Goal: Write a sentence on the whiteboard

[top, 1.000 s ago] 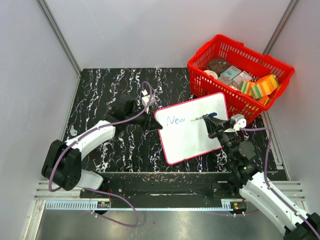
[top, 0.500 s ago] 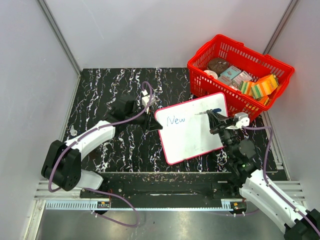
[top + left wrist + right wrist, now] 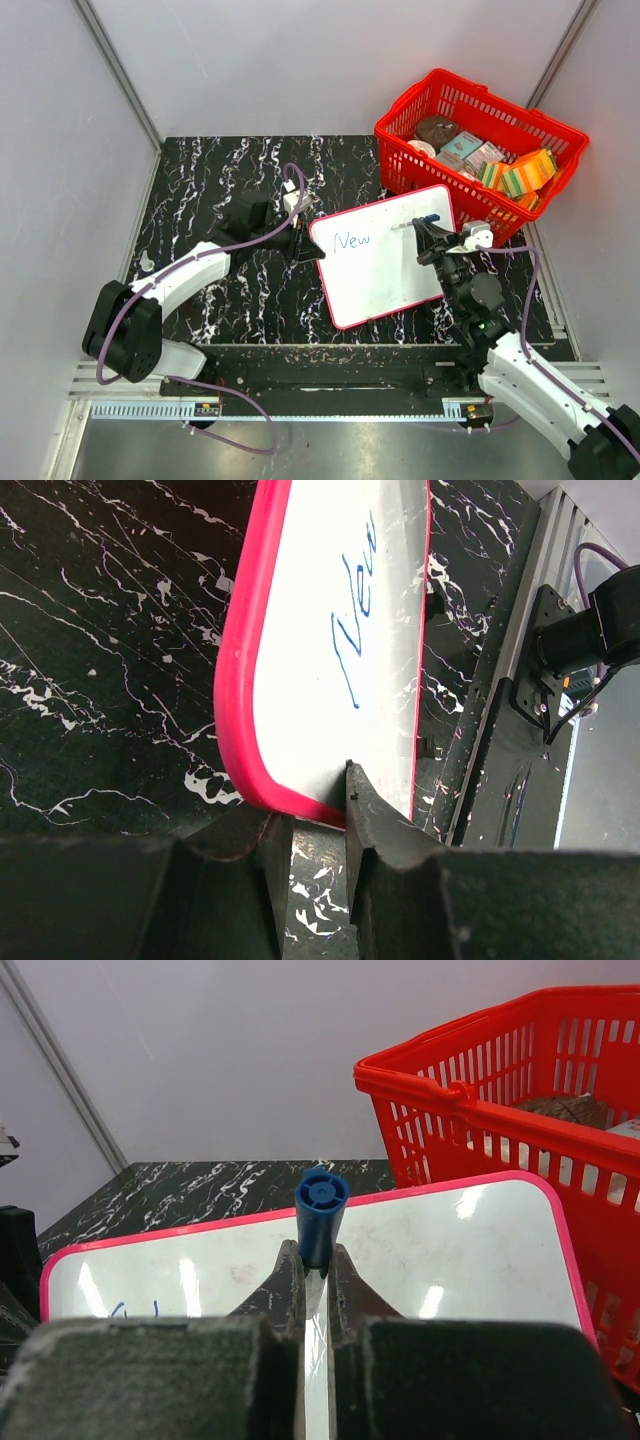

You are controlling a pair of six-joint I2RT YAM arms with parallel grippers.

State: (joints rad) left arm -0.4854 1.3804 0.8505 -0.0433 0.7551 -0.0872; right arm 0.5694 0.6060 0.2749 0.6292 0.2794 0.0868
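The whiteboard, white with a red rim, lies tilted on the black marbled table. On it the sentence is just the blue word "New", seen again in the left wrist view as the sentence. My left gripper is shut on the whiteboard's left edge, one finger above and one below the rim; the left gripper shows the pinch. My right gripper is shut on a blue marker over the board's far right part. The marker stands between the right gripper's jaws; its tip is hidden.
A red basket holding packets and striped sponges stands at the back right, close to the board's far corner. The same basket fills the right of the right wrist view. Grey walls enclose the table; a metal rail runs along the near edge.
My right gripper has shifted slightly towards the board's far edge with the marker and its wrist has turned. The left arm and the board have not moved.
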